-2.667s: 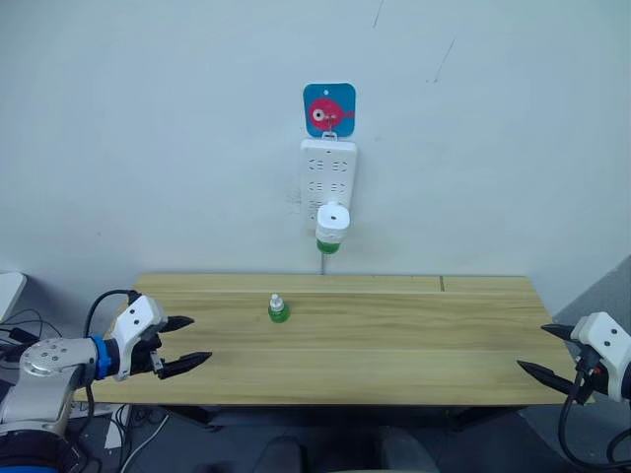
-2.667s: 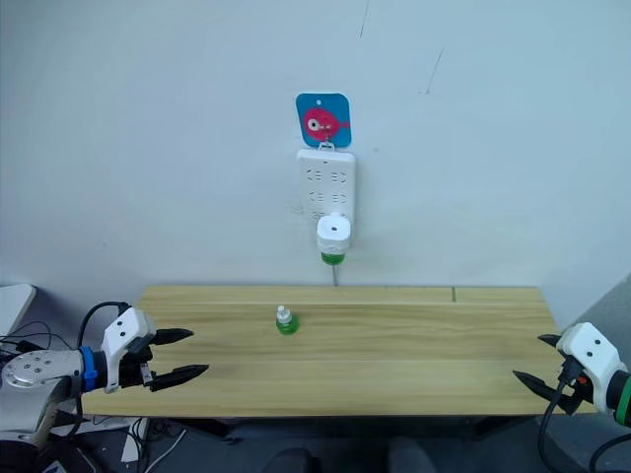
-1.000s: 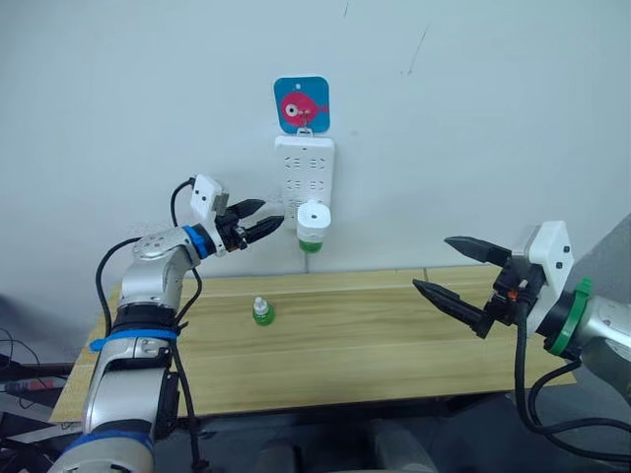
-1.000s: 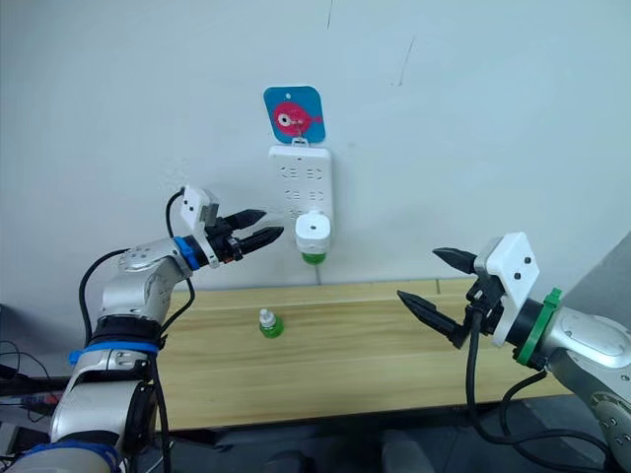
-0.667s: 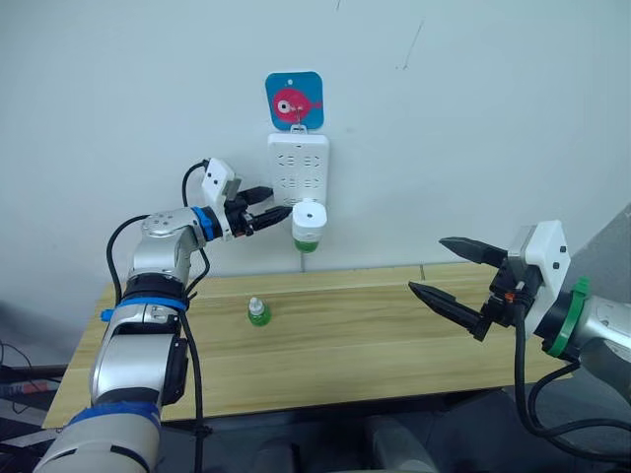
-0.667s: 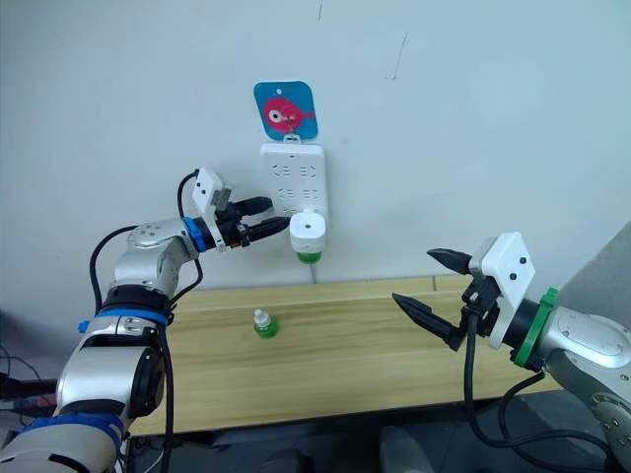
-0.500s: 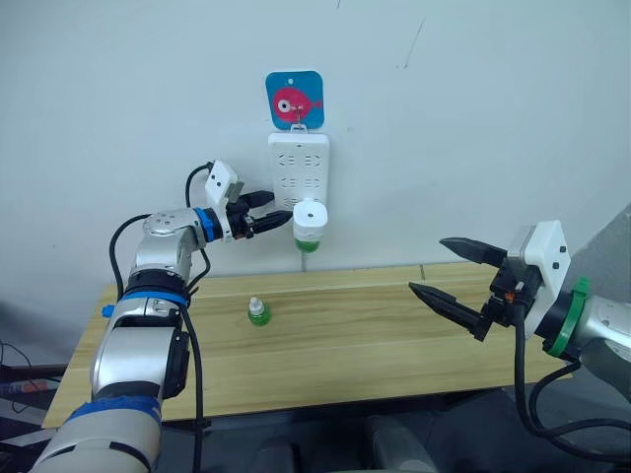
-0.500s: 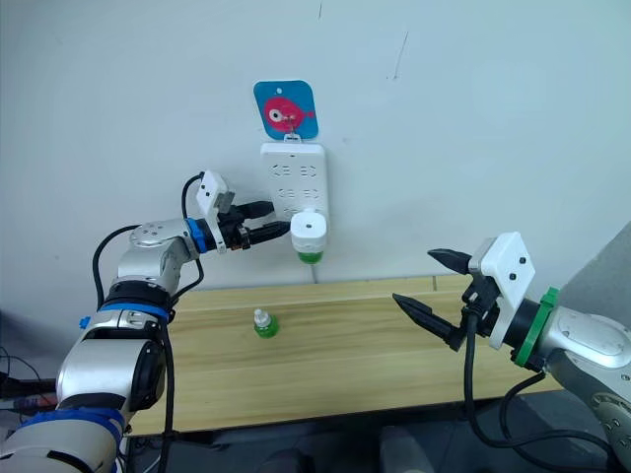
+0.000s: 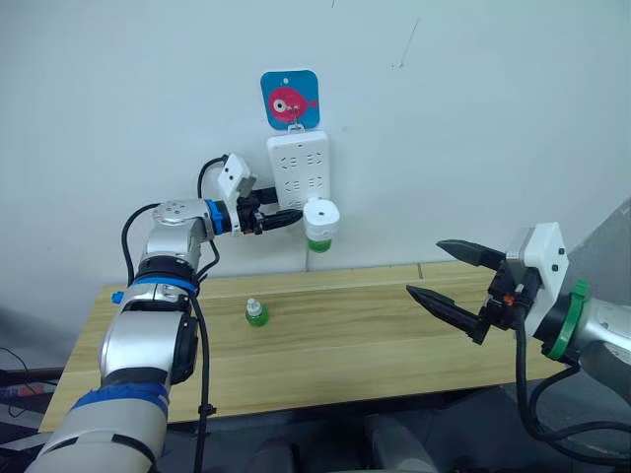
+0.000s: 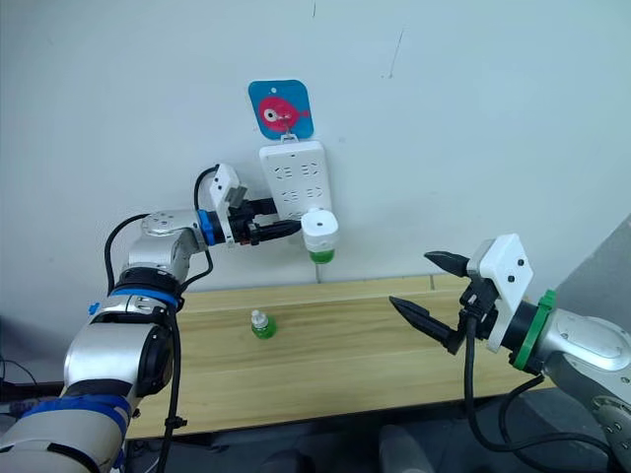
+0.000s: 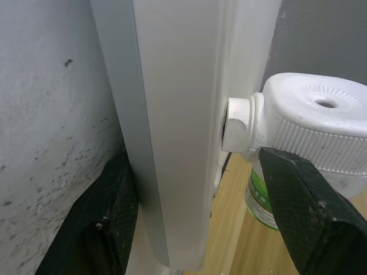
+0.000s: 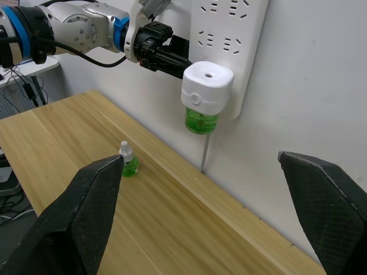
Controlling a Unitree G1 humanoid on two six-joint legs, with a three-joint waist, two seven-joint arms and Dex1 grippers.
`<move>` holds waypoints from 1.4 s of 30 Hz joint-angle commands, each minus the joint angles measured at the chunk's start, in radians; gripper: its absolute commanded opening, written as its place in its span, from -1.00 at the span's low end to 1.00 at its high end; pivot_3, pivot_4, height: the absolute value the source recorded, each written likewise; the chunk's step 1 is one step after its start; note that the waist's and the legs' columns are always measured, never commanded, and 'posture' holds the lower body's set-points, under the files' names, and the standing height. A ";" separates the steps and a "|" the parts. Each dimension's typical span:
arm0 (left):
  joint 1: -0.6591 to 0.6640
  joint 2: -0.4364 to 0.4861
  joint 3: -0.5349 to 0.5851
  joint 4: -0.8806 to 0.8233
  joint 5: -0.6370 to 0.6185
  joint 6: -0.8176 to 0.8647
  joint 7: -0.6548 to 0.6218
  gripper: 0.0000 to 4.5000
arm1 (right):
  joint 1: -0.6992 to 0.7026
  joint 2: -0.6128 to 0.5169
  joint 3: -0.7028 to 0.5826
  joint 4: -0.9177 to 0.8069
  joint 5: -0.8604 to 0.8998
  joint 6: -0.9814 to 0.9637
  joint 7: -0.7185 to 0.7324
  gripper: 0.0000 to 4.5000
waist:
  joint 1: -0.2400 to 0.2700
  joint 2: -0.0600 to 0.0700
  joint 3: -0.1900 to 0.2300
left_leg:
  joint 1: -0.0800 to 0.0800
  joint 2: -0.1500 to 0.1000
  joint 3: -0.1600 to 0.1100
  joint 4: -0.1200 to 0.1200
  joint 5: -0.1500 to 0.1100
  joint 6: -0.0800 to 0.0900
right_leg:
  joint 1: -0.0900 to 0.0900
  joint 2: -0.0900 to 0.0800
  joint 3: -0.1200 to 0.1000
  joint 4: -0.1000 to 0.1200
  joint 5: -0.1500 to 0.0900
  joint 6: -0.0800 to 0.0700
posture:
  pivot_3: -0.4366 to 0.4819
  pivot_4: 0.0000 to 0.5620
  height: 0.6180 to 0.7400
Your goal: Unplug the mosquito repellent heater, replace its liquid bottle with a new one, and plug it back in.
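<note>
1. The left end effector (image 9: 293, 218), fingers spread, sits at the power strip (image 9: 298, 172), one finger behind the strip, the other just beside the mosquito repellent heater (image 9: 319, 219) plugged in ahead of it.
2. Close both fingers on the strip to steady it; then pull the heater straight off with the right end effector.
3. The right end effector (image 9: 455, 283) is spread, well apart.

No legible text, brand or number appears. The blue card (image 9: 290, 99) hung above the white power strip (image 9: 299, 175) carries a pink fish emblem without lettering. The label on the green liquid bottle (image 11: 261, 201) beneath the mosquito repellent heater (image 11: 312, 123) bears print too small to read.
</note>
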 commanded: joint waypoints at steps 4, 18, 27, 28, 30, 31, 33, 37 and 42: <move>-0.041 -0.005 0.007 -0.001 -0.002 -0.013 -0.036 -0.21 | -0.064 0.017 0.038 -0.013 0.011 -0.014 -0.031 1.00 | -0.001 0.000 0.000 | 0.000 0.000 0.000 0.000 0.000 0.000 | 0.000 0.000 0.000 0.000 0.000 0.000 | -0.50 -0.58 0.88; 0.004 -0.021 0.010 -0.086 -0.019 0.038 -0.058 -0.43 | -0.476 0.444 0.453 0.154 -0.289 0.210 -0.520 1.00 | -0.001 0.001 0.000 | -0.018 -0.001 -0.007 0.004 0.000 0.000 | -0.015 0.000 0.001 0.005 0.003 -0.005 | -0.49 -0.56 0.88; 0.031 -0.020 0.003 -0.135 -0.021 0.059 -0.058 -0.43 | -0.531 0.596 0.523 0.265 -0.445 0.222 -0.566 1.00 | -0.005 0.002 0.001 | -0.024 -0.004 -0.023 0.003 0.000 0.000 | -0.017 -0.005 -0.003 0.005 0.004 -0.005 | -0.48 -0.56 0.88; 0.032 -0.020 0.003 -0.137 -0.021 0.061 -0.058 -0.43 | -0.533 0.602 0.526 0.274 -0.457 0.220 -0.562 1.00 | -0.007 0.003 0.001 | -0.024 -0.004 -0.024 0.003 0.000 0.000 | -0.017 -0.005 -0.004 0.005 0.004 -0.005 | -0.48 -0.56 0.88; 0.034 -0.021 0.001 -0.142 -0.021 0.061 -0.058 -0.43 | -0.552 0.617 0.536 0.326 -0.497 0.201 -0.555 1.00 | -0.009 0.003 0.001 | -0.024 -0.004 -0.025 0.003 0.000 0.000 | -0.017 -0.005 -0.006 0.005 0.004 -0.005 | -0.47 -0.57 0.88; 0.036 -0.022 0.000 -0.144 -0.021 0.062 -0.058 -0.43 | -0.559 0.625 0.539 0.346 -0.511 0.195 -0.549 1.00 | -0.011 0.003 0.001 | -0.024 -0.004 -0.025 0.003 0.000 0.000 | -0.017 -0.005 -0.006 0.005 0.004 -0.005 | -0.46 -0.57 0.88; 0.038 -0.022 0.000 -0.150 -0.022 0.064 -0.058 -0.43 | -0.572 0.650 0.538 0.379 -0.528 0.180 -0.539 1.00 | -0.012 0.003 0.001 | -0.024 -0.004 -0.026 0.004 0.000 0.000 | -0.017 -0.005 -0.007 0.005 0.004 -0.005 | -0.45 -0.57 0.88; 0.045 -0.022 0.000 -0.159 -0.023 0.066 -0.057 -0.43 | -0.589 0.684 0.547 0.433 -0.571 0.149 -0.511 1.00 | -0.017 0.003 0.001 | -0.024 -0.006 -0.028 0.004 0.000 0.000 | -0.016 -0.005 -0.008 0.005 0.004 -0.005 | -0.45 -0.58 0.88; 0.051 -0.024 0.000 -0.170 -0.025 0.072 -0.055 -0.43 | -0.612 0.727 0.552 0.508 -0.621 0.103 -0.481 1.00 | -0.025 0.003 0.001 | -0.026 -0.011 -0.030 0.004 0.000 0.000 | -0.017 -0.013 -0.009 0.005 0.004 -0.005 | -0.43 -0.58 0.88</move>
